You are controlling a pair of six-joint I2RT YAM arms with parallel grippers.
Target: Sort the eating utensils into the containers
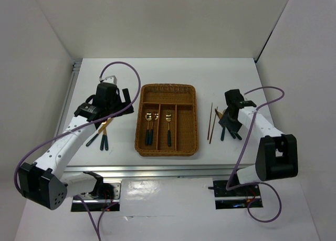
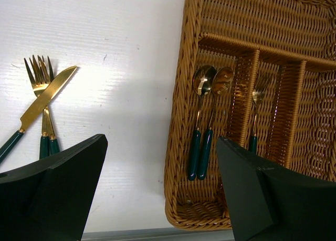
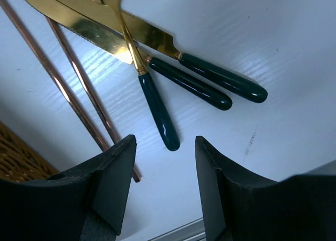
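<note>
The brown wicker tray (image 1: 167, 86) holds two spoons (image 1: 151, 126) in its left slot and a fork (image 1: 168, 126) in the middle one. My left gripper (image 2: 163, 183) hovers open over the table just left of the tray, beside the spoons (image 2: 202, 120). A fork and knife (image 2: 39, 96) lie crossed on the table to its left. My right gripper (image 3: 165, 173) is open just short of a dark handle's end (image 3: 159, 112); nothing is between its fingers. Two knives (image 3: 210, 81) lie under that utensil, and two chopsticks (image 3: 79, 88) run along its left.
The left arm (image 1: 68, 141) stretches diagonally over the loose utensils (image 1: 103, 137) left of the tray. The chopsticks (image 1: 211, 123) lie between the tray and my right gripper (image 1: 229, 123). The table's metal front edge (image 1: 168, 169) runs close below.
</note>
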